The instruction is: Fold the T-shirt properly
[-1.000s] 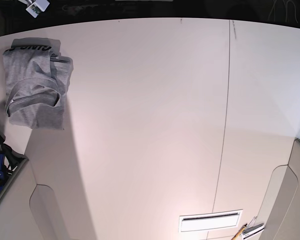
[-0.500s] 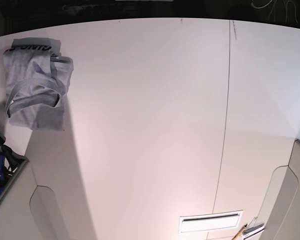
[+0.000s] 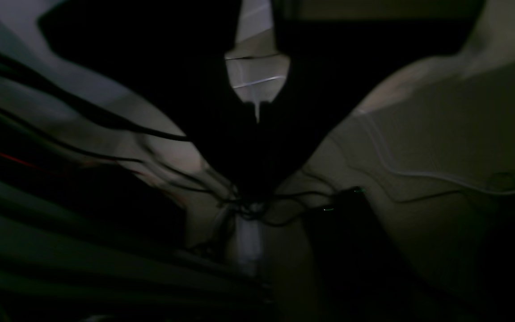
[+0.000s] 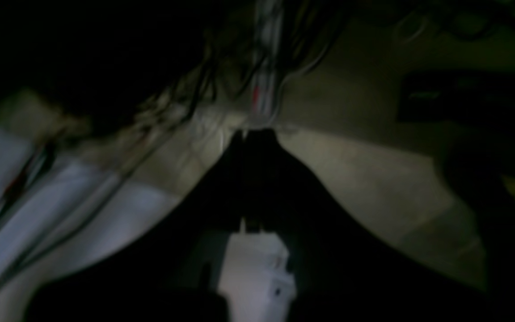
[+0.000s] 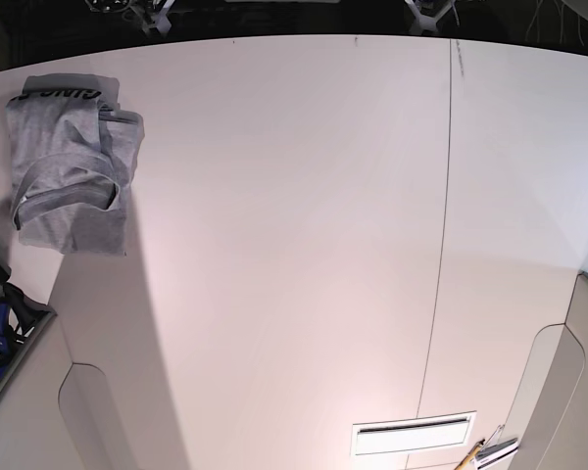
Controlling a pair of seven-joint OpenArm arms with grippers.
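Observation:
The grey T-shirt (image 5: pixel 69 166) lies as a folded, slightly lumpy bundle at the far left of the white table (image 5: pixel 294 245). Its ribbed neck faces up and a strip of black lettering (image 5: pixel 59 95) shows at its far edge. Neither gripper is near it. The left gripper (image 3: pixel 251 197) is a dark silhouette with fingers closed together, over dim cables. The right gripper (image 4: pixel 257 132) is also dark, its fingers meeting at the tip, holding nothing. In the base view only small pale arm parts show at the far edge, one (image 5: pixel 142 10) on the left and one (image 5: pixel 431 12) on the right.
A dark bin with blue items (image 5: pixel 0 323) sits off the table's left edge. A white slotted panel (image 5: pixel 412 431) and a pencil-like tool (image 5: pixel 470 455) lie at the near edge. A thin seam (image 5: pixel 441 245) runs down the table.
Pale arm parts have come into view at the far edge of the base view. The white piece at the top left a second ago is gone. The T-shirt has not moved.

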